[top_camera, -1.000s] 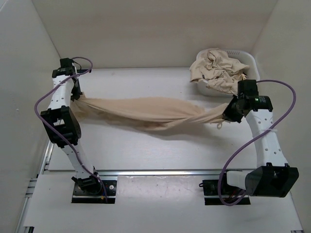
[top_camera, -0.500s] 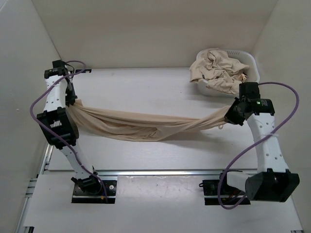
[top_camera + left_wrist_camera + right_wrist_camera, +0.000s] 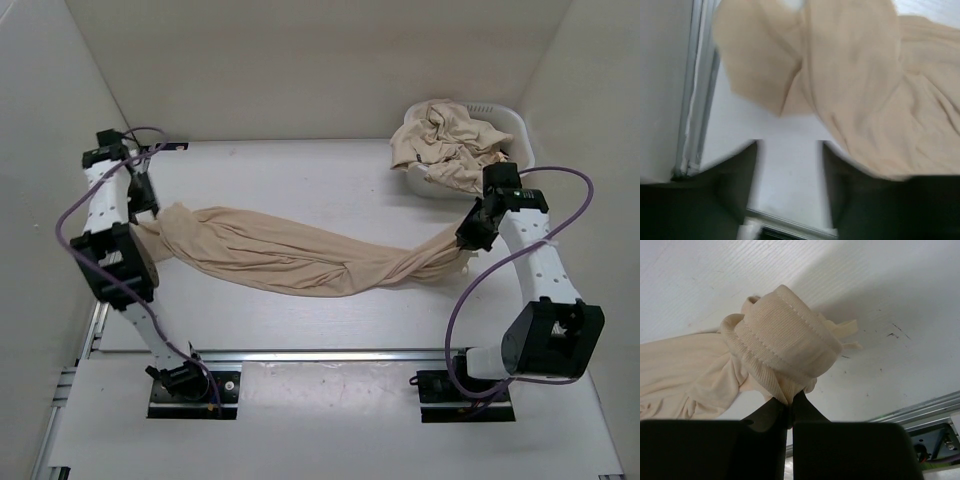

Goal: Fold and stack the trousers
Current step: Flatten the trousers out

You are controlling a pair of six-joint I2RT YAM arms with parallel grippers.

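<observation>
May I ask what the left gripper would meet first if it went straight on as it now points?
Probably the bare table, just short of the trousers; depth is unclear.

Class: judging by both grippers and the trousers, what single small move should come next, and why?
Probably lower the right gripper and set the waistband down on the table. It is shut on that bunched end, while the left gripper stands open and empty, and the trousers lie slack and twisted.
</observation>
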